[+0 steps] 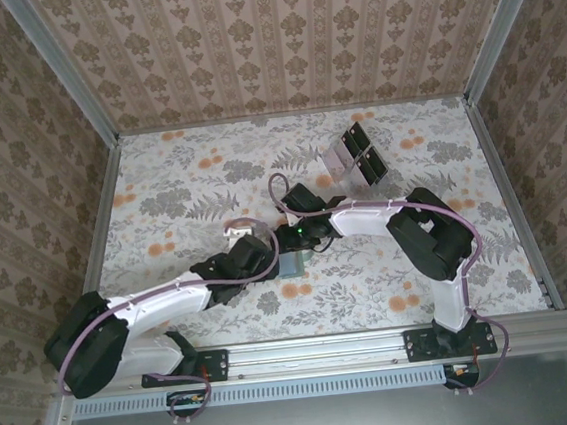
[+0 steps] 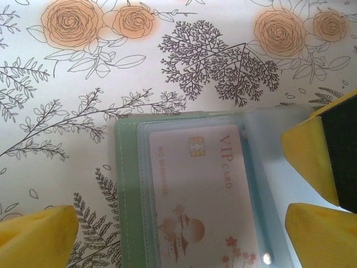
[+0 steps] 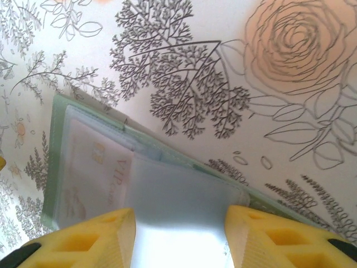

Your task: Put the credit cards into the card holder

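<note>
Steadying the open card holder (image 2: 129, 184) near the middle of the floral table (image 2: 83, 84), as I viewed it from the remote station.
One credit card (image 2: 201, 195), marked VIP, lay inside a clear pocket of the holder. The left gripper (image 2: 181, 234) stood fully open and empty, its yellow fingers straddling the holder. The right gripper (image 3: 178, 223) was about half open, with a pale clear leaf (image 3: 178, 190) lying between its fingers; I could not tell whether it pinched that leaf. I judged the cards light, stiff and slick, best taken by their long edges. The holder seemed soft and light, likely to slide unless pinned at its green border, and its floppy leaves would need lifting by a free corner.
</note>
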You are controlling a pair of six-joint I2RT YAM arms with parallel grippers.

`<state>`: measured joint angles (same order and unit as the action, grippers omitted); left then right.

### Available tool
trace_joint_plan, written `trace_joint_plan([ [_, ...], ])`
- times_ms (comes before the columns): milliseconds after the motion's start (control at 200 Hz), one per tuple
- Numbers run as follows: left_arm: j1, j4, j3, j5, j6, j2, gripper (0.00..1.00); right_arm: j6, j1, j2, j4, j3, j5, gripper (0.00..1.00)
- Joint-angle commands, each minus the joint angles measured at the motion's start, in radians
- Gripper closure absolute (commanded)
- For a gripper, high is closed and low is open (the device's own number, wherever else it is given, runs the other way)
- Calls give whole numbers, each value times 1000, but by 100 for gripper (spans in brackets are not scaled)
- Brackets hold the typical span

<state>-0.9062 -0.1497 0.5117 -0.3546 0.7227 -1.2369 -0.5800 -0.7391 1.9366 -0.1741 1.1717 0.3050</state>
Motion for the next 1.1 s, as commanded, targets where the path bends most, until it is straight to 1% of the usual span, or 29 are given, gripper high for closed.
trace_joint_plan([
  [0,-20,-20,-34,-12,-1,58,0,1,-50,-4,-92,16,3,51],
  [325,-20,-24,-73,-9,-3,125,0,-10,-77,22,-93,50,7,52],
  [600,-20,-22,-94,-5,-4,160,0,-10,-79,-2,-117,74,-16,47],
  [980,-20,52,-131,46,-30,173,0,-48,-78,37,-80,85,10,46],
  [1095,-21,103,-154,72,-43,187,0,-58,-77,40,-72,85,14,44],
])
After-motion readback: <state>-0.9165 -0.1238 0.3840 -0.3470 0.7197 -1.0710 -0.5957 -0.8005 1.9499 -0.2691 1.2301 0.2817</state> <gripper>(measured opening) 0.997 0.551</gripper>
